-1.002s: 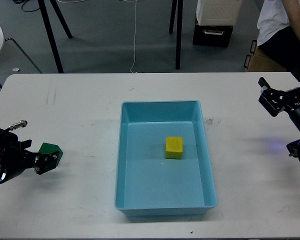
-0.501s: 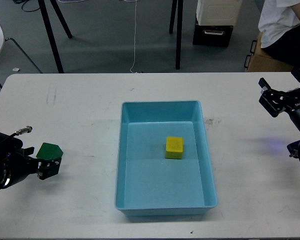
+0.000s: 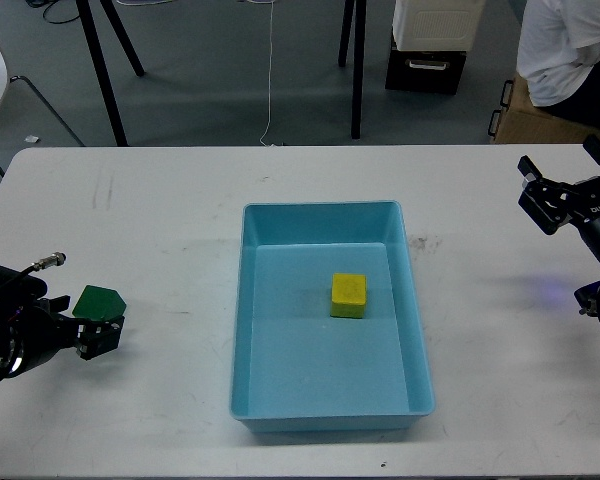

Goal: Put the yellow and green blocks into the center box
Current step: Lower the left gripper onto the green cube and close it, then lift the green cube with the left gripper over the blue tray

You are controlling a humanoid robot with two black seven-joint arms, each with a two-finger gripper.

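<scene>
The green block [image 3: 99, 299] sits at the far left of the white table [image 3: 160, 230], between the fingers of my left gripper [image 3: 97, 326], which looks shut on it at table level. The yellow block [image 3: 348, 295] lies inside the light blue box [image 3: 326, 214] at the table's middle, slightly right of the box's centre. My right gripper [image 3: 560, 165] is open and empty, raised above the table's right edge, far from both blocks.
Beyond the table's far edge are black stand legs [image 3: 105, 70], a black and white case [image 3: 428, 50] on the floor, and a seated person [image 3: 570, 50] at the top right. A purple light spot [image 3: 550, 292] shows on the table's right.
My left gripper has moved a little to the right and down, and the green block stayed in place. The right arm has stayed almost still. The person at top right has moved.
</scene>
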